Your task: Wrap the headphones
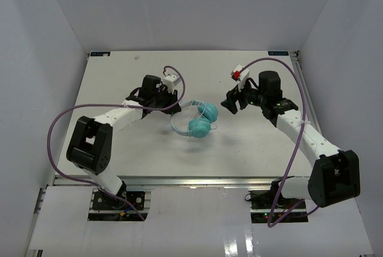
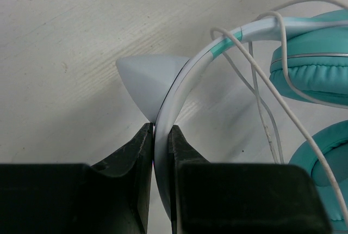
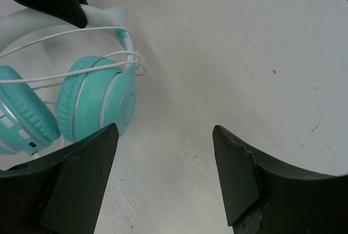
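Pale, lightly scuffed desk (image 1: pixel 119 77), enclosed by plain white walls (image 1: pixel 42 42) at left, right and rear. Small dark specks and hairline scratches on the surface in the right wrist view. Tiny strips (image 1: pixel 99 54) at the two far corners of the desk, too small to read.

Near the desk's centre: headphones (image 1: pixel 199 119), teal ear cups (image 3: pixel 103 100) side by side, thin pale cord (image 2: pixel 270 136) looped loosely across them.

Left tool (image 2: pixel 161 130) clenched on the white headband (image 2: pixel 190 71), one finger on each side of the band, beside a pale triangular ear (image 2: pixel 149 79).

Right tool (image 3: pixel 166 136) released, jaws wide apart, just right of the ear cups and touching nothing.

Bare desk open toward the rear, left and near edges. Purple cables (image 1: pixel 57 131) arching above the desk at left and right.
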Robot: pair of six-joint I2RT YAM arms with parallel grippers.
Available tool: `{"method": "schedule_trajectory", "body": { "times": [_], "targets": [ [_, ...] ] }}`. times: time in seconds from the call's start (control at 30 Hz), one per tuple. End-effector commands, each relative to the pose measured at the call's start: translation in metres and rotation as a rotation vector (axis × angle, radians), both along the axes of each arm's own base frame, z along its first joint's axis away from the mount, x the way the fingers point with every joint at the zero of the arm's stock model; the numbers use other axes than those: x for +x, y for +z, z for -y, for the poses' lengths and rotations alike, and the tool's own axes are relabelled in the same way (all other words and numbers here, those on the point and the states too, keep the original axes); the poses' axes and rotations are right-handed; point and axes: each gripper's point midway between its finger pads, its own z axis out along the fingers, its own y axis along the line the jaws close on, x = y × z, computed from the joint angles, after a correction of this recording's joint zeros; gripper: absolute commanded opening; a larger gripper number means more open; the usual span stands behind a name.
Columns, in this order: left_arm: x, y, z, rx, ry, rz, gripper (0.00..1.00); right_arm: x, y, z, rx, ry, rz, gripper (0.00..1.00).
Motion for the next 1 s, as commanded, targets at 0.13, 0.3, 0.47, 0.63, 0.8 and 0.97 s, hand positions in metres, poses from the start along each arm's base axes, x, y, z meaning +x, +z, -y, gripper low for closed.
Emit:
{"method": "schedule_trajectory", "body": {
  "times": [0.13,0.3,0.47,0.63,0.8,0.97],
  "targets": [
    [0.038,0.024,0.006,-0.081,-0.001,0.094,0.0,-0.007,0.004,-0.004,0.033,0.03,0.021,0.78],
    [0.037,0.038,0.008,-0.105,-0.013,0.11,0.0,-0.01,-0.001,-0.005,0.013,0.072,0.037,0.82],
    [0.023,0.05,0.011,-0.133,-0.05,0.099,0.0,-0.016,0.0,-0.007,-0.016,0.153,0.1,0.86],
    [0.019,0.064,-0.003,-0.101,0.015,0.136,0.0,-0.048,-0.003,-0.015,-0.022,0.358,0.152,0.86],
    [0.012,0.092,-0.015,-0.114,0.078,0.191,0.0,-0.095,-0.02,-0.018,-0.028,0.624,0.285,0.85],
    [-0.005,0.128,-0.026,-0.135,0.107,0.262,0.0,-0.103,-0.029,-0.015,-0.032,0.685,0.303,0.84]
  ]
}}
